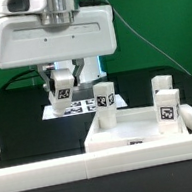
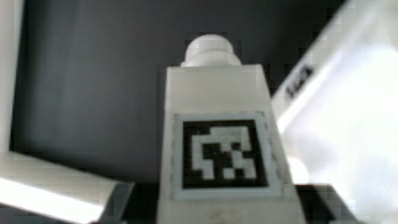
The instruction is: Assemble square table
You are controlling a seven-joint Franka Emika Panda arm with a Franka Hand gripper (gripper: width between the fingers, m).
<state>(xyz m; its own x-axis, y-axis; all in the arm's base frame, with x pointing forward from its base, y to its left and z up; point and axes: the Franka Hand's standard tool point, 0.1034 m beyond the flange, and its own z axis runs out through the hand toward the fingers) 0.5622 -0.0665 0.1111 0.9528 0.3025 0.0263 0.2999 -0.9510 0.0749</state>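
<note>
A: Where's the hand (image 1: 61, 89)?
B: Up above the black worktop (image 1: 27, 121), in front of the marker board (image 1: 78, 106), jaws closed narrow on one leg (image 1: 61, 87). Held tilted in the exterior view. The wrist view shows that leg (image 2: 219, 135) running straight out from between the fingers, tag facing the camera, small rounded peg at the far end.

A: The rest of the table?
B: The top (image 1: 150, 127) lies flat toward the exterior view's right, against the long white rail (image 1: 56, 172). Three more legs near it: one (image 1: 105, 97) at its back corner, two (image 1: 167, 108) over its far right side. Can't tell whether they stand in the top or just behind it.

A: How will the leg handle?
B: Judging by looks: light, stiff, hard plastic, smooth flat faces, so likely slippery. Grip across two opposite flat faces near the blunt end, leaving the peg end clear for seating. Any twist in the grip would probably misalign the peg.
</note>
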